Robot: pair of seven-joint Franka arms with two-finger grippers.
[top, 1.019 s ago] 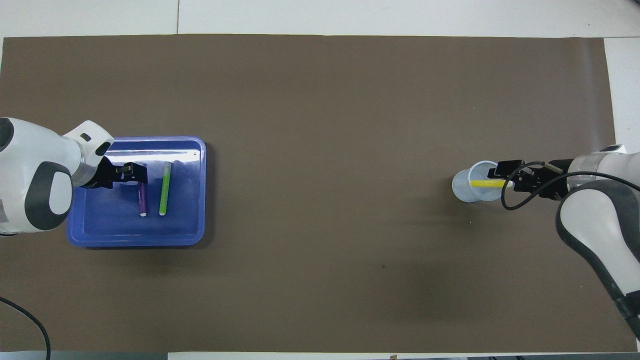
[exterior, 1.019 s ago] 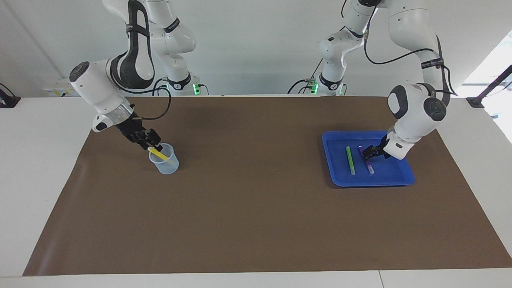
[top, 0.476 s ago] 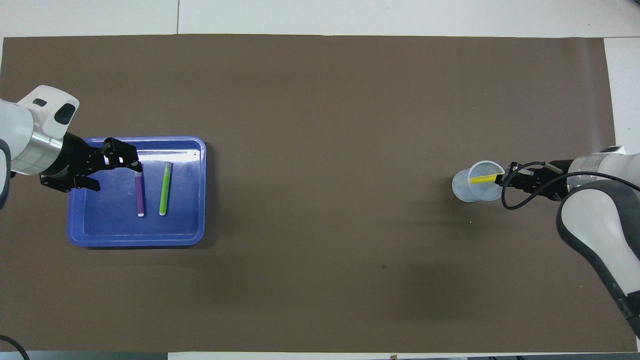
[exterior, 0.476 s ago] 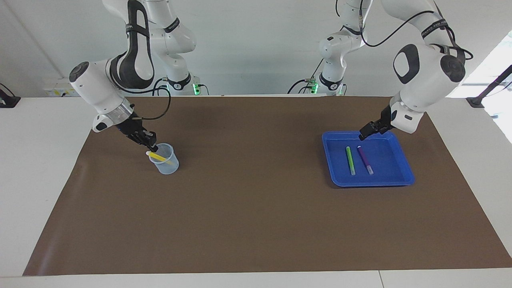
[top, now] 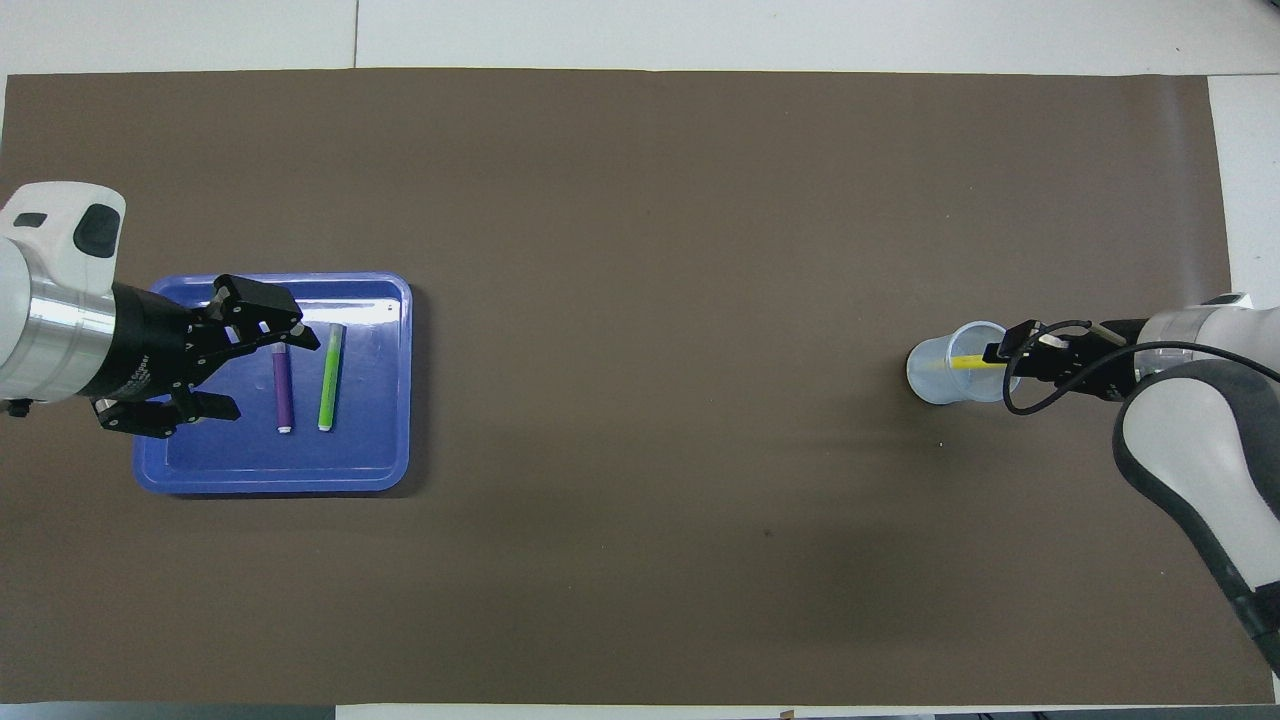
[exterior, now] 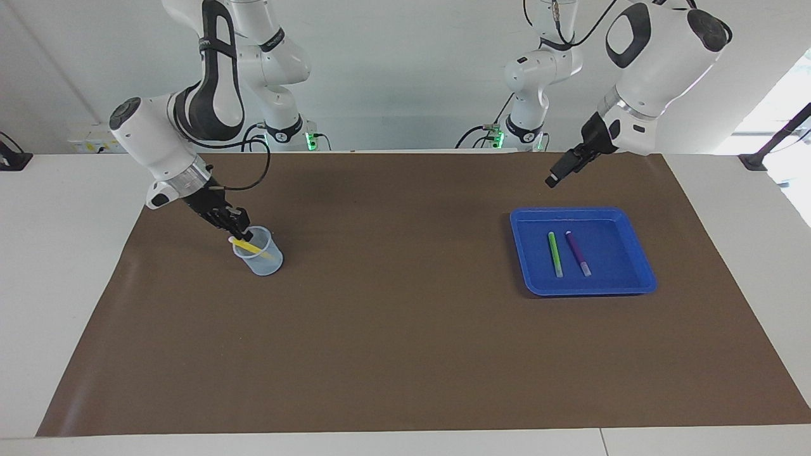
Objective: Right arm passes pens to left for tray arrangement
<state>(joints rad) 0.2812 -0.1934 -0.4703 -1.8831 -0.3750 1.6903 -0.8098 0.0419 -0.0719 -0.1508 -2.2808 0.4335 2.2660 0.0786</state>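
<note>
Pens of slim plastic, finger-length and whitish-tipped, are judged light, stiff and smooth, best pinched across the barrel near the upper end. One slim yellow marker pen leans in the small translucent bluish cup toward the right arm's end of the brown-covered surface. The right gripper is at the cup's rim with its jaws open around the pen's upper end. One slim green marker pen and one slim purple marker pen lie side by side, apart, in the shallow bright blue plastic tray. The left gripper, jaws spread and empty, hangs high over the tray, well clear of both pens.
</note>
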